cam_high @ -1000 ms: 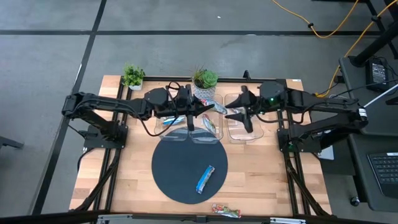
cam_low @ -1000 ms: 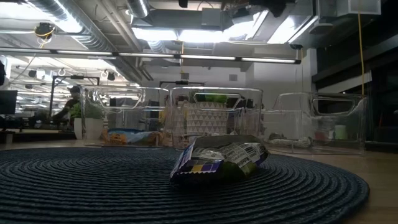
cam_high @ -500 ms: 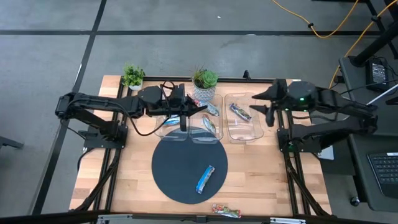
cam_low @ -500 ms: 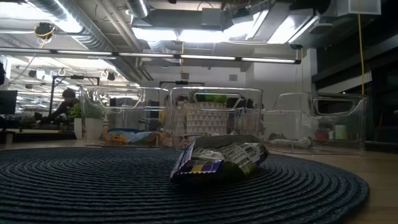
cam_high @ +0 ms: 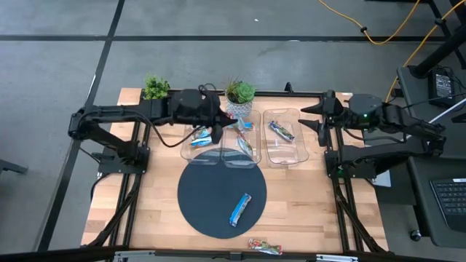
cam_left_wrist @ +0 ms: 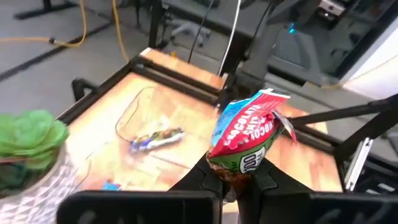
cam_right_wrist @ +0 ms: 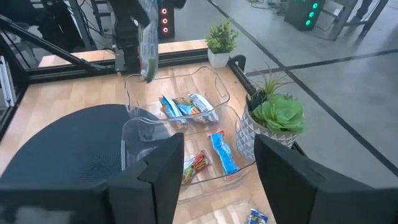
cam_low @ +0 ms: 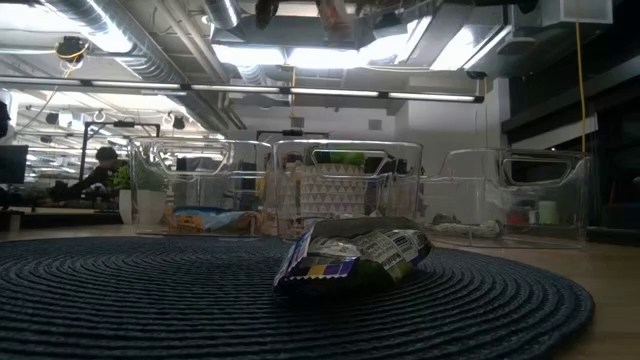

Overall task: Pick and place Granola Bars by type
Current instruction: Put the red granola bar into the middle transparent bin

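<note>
The left hand (cam_left_wrist: 239,180), clamped on a red-and-green wrapped granola bar (cam_left_wrist: 249,134), hangs above the clear plastic bins (cam_high: 222,145); the right hand (cam_right_wrist: 214,162), fingers apart, has withdrawn from them.

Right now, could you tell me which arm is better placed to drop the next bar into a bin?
Left. Its claw is shut on an orange-red bar above the clear bins; the right claw is open, empty, beyond them.

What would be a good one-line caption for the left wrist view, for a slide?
Left gripper holds a red-and-blue granola bar upright above the wooden table, with a clear bin beyond.
</note>
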